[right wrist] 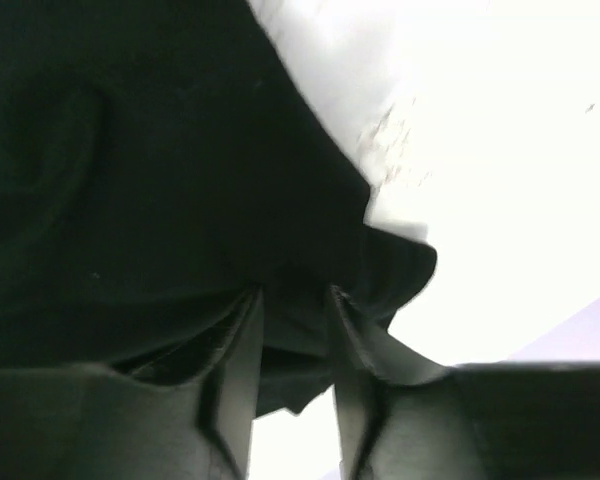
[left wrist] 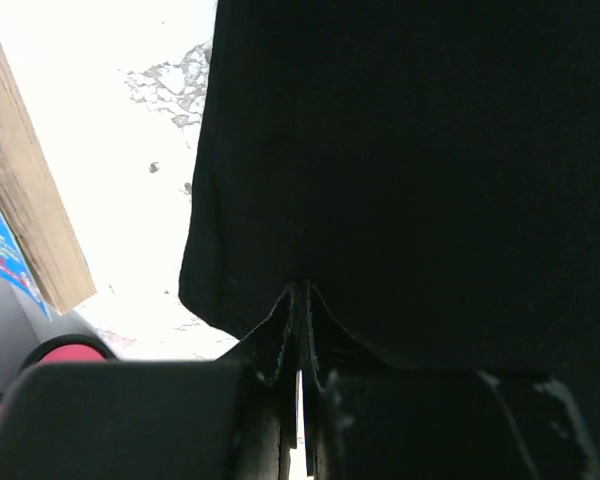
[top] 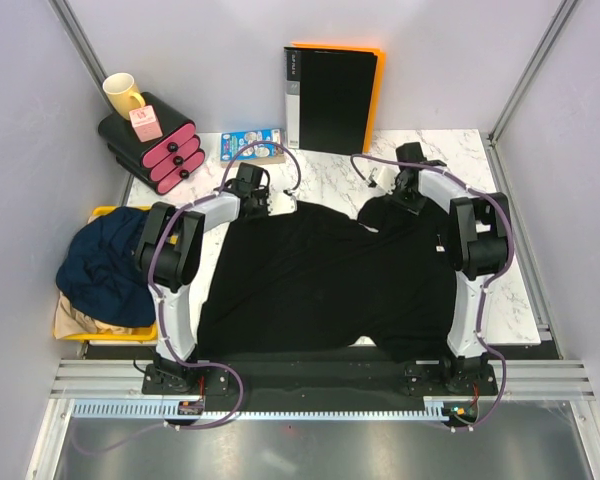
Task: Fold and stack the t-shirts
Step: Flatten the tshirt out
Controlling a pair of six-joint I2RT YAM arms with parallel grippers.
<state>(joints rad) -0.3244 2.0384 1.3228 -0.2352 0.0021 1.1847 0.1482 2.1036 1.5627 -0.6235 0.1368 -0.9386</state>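
Note:
A black t-shirt (top: 320, 280) lies spread flat over the marble table, reaching its near edge. My left gripper (top: 252, 200) is at the shirt's far left corner. In the left wrist view the gripper (left wrist: 302, 290) is shut on the hem of the black cloth (left wrist: 410, 150). My right gripper (top: 410, 200) is at the shirt's far right part. In the right wrist view the gripper (right wrist: 295, 295) is closing over the black cloth (right wrist: 130, 150), its jaws still partly open. A navy t-shirt (top: 105, 265) lies crumpled in the left bin on top of a tan one (top: 75, 318).
A yellow bin (top: 105, 213) sits off the table's left edge. A black binder with an orange back (top: 332, 97) stands at the far wall. A black and pink drawer unit (top: 150, 145) carries a yellow mug (top: 123, 95). A blue packet (top: 252, 143) lies on a wooden block (left wrist: 25, 220) near my left gripper.

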